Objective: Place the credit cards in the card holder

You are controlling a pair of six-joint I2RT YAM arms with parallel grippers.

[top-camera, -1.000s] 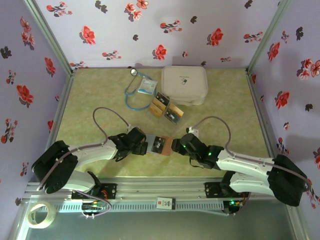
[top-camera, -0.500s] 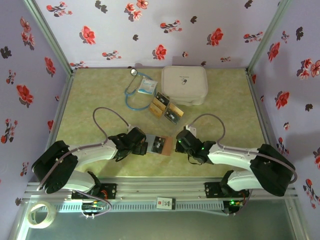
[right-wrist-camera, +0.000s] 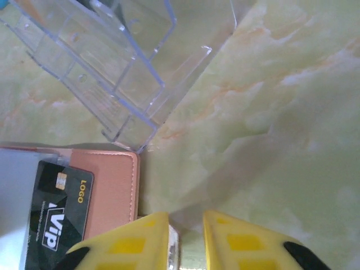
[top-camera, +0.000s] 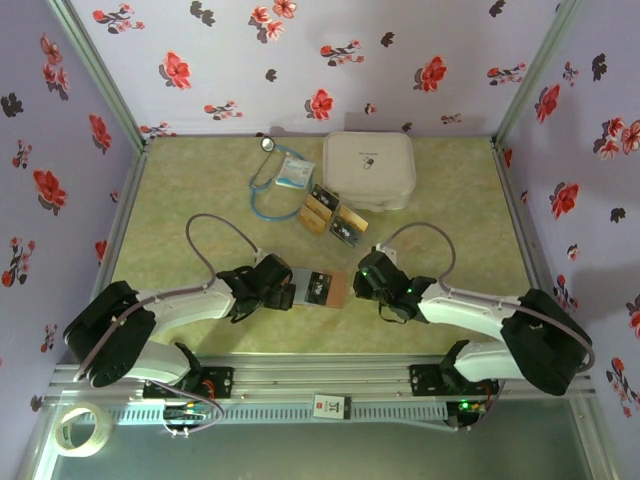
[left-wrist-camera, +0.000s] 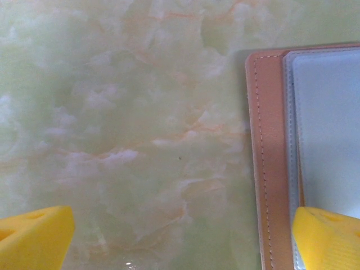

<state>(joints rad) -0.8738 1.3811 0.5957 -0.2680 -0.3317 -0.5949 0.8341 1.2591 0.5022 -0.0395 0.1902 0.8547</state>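
Right fingers, barely parted and empty, have backed off the holder, card lodged inside; left fingers stay spread.

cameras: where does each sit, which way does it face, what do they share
Top external: fixed above and behind the arms, looking down on the table; both arms show, left gripper and right gripper flanking the card holder.
Left wrist: faces down at the table; yellow fingertips wide apart, card holder edge at right.
Right wrist: faces down; yellow fingertips close together, card holder with a black card, clear stand at top left.
Shared: all three see the card holder.
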